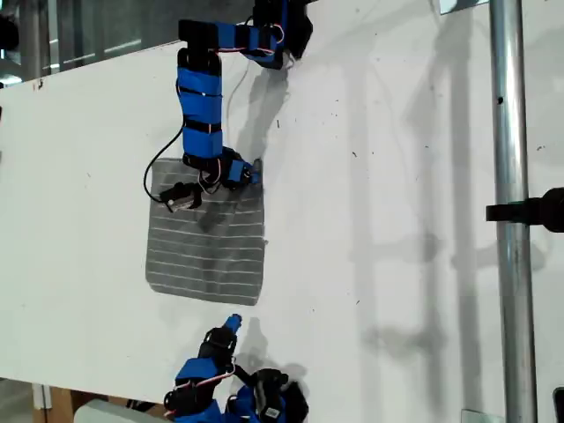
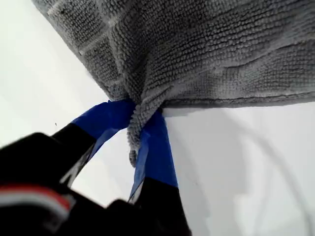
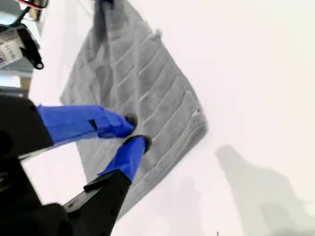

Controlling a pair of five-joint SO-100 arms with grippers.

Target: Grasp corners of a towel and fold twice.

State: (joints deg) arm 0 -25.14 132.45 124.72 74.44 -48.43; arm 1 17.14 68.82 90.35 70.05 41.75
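White bench [image 1: 397, 176] fills almost the whole exterior view, a plain board with some small dark specks and soft shadows on it. Behind its far edge, at the exterior view's upper left, a dim room shows, too dark to read. One metal pole [image 1: 507, 176] stands upright at the exterior view's right, with one black clamp [image 1: 529, 213] on it. There is one towel [image 1: 207, 247], grey with fine pale stripes, lying flat on the bench, left of the middle in the exterior view. There are two blue arms, one coming from the far edge and one from the near edge. My first gripper [image 2: 138, 132] is at the towel's far corner [image 1: 256, 176] that lies toward the exterior view's right. Its fingers [image 2: 155, 152] are closed on this corner, and the cloth is gathered into a small bunch between them. My second gripper [image 3: 134, 132] is just off the near edge of the towel in the exterior view. Its fingers [image 3: 125, 155] stand a little apart and hold nothing, and the striped cloth is seen beyond them. The other corners lie flat on the bench.
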